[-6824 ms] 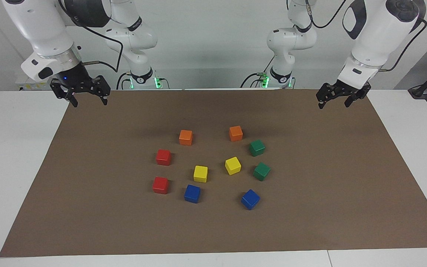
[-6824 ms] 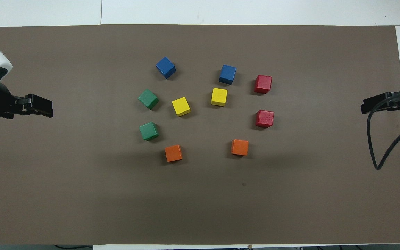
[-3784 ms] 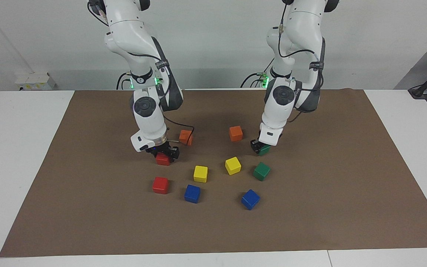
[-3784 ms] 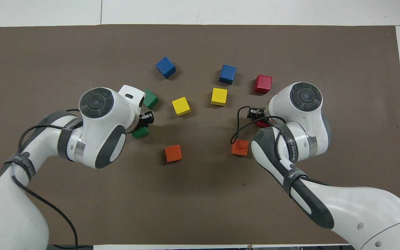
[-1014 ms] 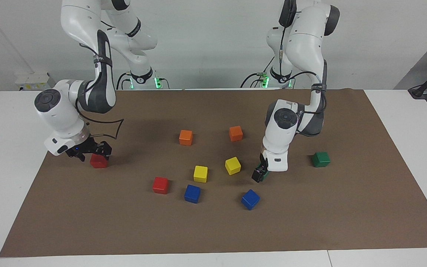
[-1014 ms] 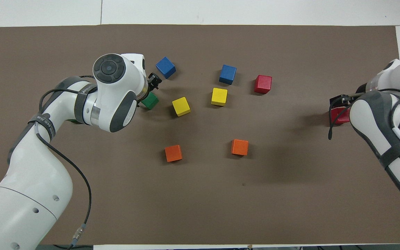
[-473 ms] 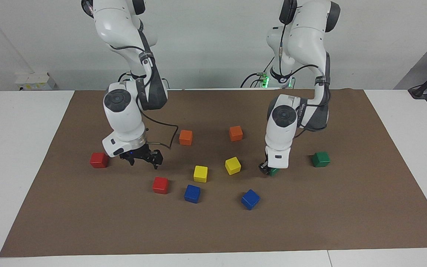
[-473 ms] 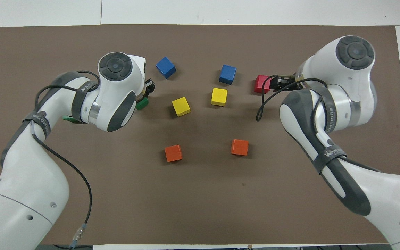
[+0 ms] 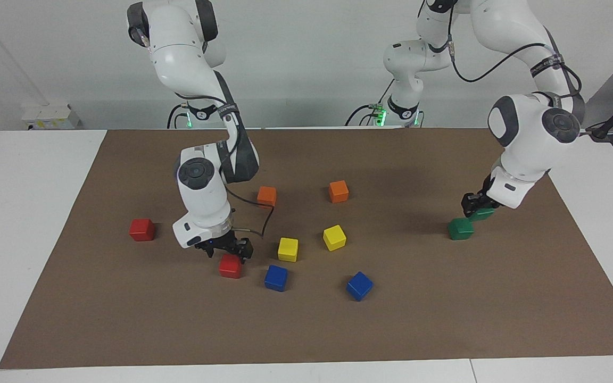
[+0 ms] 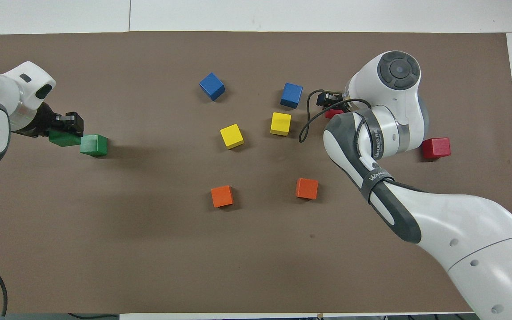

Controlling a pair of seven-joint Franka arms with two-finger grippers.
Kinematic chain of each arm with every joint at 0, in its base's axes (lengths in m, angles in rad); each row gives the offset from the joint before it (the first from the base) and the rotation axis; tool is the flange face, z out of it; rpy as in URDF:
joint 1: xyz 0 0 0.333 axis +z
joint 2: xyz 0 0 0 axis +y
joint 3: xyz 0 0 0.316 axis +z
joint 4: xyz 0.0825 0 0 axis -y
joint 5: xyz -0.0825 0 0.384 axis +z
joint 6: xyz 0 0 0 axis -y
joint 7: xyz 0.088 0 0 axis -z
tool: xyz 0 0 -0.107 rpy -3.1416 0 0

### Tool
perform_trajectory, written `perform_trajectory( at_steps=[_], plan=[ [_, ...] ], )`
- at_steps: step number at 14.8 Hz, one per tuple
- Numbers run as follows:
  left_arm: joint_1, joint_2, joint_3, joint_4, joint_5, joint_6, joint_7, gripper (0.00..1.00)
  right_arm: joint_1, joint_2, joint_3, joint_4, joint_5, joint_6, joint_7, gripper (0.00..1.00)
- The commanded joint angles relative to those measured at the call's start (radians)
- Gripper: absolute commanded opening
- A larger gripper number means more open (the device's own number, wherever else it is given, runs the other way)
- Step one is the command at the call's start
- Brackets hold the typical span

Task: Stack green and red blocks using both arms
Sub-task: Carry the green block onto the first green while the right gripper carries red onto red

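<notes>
While left gripper (image 9: 478,208) clenches green block (image 9: 482,214), resting green block (image 9: 460,228) lies just below; right gripper (image 9: 228,251) over red block (image 9: 230,266), grip unclear.

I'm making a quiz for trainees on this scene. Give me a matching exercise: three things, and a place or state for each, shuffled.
1. left claw
2. right claw
3. lone red block

A. directly over the other red block
B. by itself, toward the right arm's end of the mat
C. shut on a green block

Pairs: 1-C, 2-A, 3-B
</notes>
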Motion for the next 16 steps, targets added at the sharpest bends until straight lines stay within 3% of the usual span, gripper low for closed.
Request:
perform_trajectory(
  at_steps=[1, 6, 16],
  plan=[
    [0.013, -0.010, -0.011, -0.062, -0.017, 0.074, 0.063, 0.00, 0.003, 0.024, -0.001, 0.025, 0.009, 0.012, 0.019, 1.00],
    [-0.001, 0.002, -0.011, -0.134, -0.017, 0.189, 0.101, 0.00, 0.002, 0.052, -0.001, 0.028, 0.007, 0.053, 0.019, 1.00],
    [0.001, 0.027, -0.009, -0.179, -0.017, 0.246, 0.130, 0.00, -0.002, 0.077, -0.001, 0.021, 0.012, 0.101, 0.019, 1.00]
  ],
)
